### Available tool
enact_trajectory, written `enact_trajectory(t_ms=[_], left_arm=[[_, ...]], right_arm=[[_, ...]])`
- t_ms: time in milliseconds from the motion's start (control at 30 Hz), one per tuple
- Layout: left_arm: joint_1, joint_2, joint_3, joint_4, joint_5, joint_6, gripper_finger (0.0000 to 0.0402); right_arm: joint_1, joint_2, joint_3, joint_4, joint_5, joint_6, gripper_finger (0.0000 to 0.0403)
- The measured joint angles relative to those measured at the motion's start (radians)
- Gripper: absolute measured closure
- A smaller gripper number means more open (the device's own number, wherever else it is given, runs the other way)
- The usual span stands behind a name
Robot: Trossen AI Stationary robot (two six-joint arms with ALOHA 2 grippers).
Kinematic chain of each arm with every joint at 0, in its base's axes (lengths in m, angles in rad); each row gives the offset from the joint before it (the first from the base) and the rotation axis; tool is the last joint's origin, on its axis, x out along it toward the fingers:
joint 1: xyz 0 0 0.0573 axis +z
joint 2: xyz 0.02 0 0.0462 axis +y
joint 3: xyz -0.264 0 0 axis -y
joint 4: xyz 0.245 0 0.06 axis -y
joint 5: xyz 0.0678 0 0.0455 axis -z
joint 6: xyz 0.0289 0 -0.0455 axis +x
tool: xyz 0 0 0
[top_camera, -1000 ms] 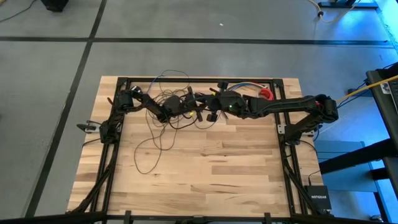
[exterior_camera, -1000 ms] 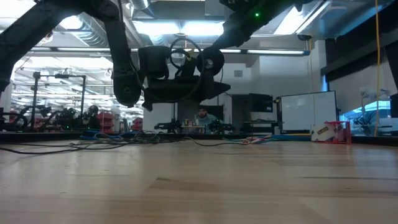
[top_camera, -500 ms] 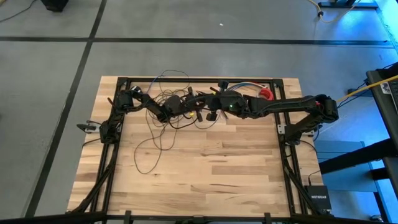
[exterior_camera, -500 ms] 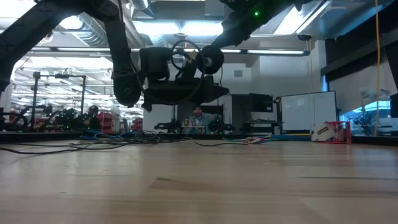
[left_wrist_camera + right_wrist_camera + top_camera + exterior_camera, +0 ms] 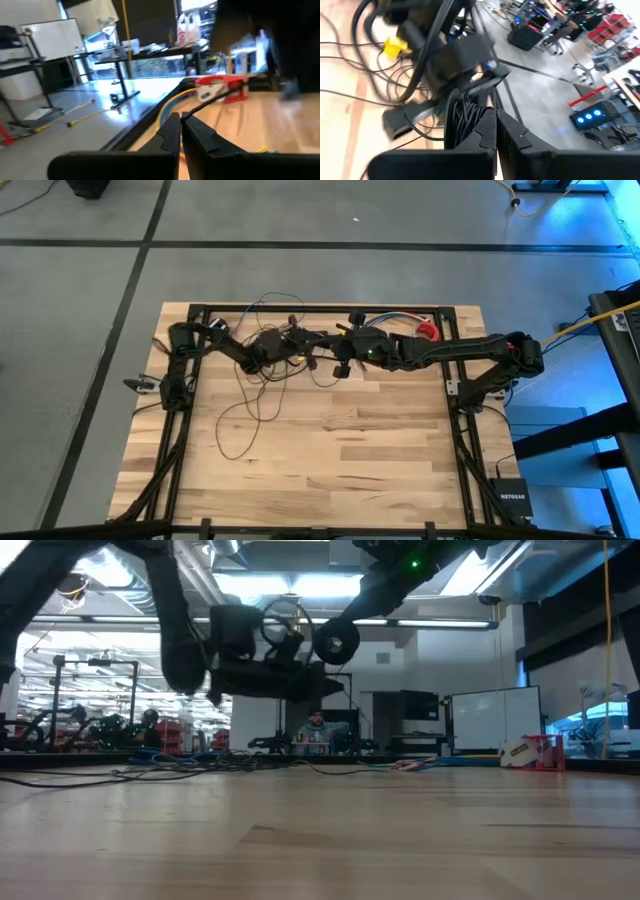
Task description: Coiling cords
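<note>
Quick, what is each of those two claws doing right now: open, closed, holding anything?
Left gripper: shut; whether it pinches the cords cannot be told.
Right gripper: shut, with at most a thin cord in it, beside a bundle of the cords.

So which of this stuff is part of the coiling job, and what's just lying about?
Part of the job:
- thin dark cord, looped over the table
- left end effector, shut, at the tangle
- right end effector, shut, coils bunched beside it

Lying about:
- red tape dispenser at the far edge
- coloured wires beside it
- yellow cable off the table
</note>
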Motion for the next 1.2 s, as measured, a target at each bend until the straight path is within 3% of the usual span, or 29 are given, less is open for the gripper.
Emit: enact_trajectory(t_ms=[200,467,633,767,933,1200], left_arm=[[0.010,-0.178,-0.056,-0.181,-0.006,0.083,0.0393],[0.008,-0.483,-0.065,-0.632,-0.010,0.149,0.0392],[-0.006,-0.640,-0.065,-0.785,-0.023,0.096,0.0392],[-0.048,-0.680,-0.065,-0.817,-0.001,0.050,0.0391],[-0.085,-0.680,-0.065,-0.942,0.001,0.042,0.0391],[-0.093,-0.568,-0.065,-1.057,0.003,-0.087,0.0373]], right_arm=[[-0.001,0.000,0.001,-0.002,-0.077,0.001,0.0400],[-0.002,0.000,0.001,-0.090,0.001,0.003,0.0400],[-0.018,0.027,0.000,-0.095,0.014,0.003,0.0400],[-0.037,0.058,0.000,-0.062,0.074,0.003,0.0400],[-0.041,0.065,0.000,-0.041,0.073,0.003,0.0400],[-0.043,0.064,0.000,-0.034,0.052,0.005,0.0400]])
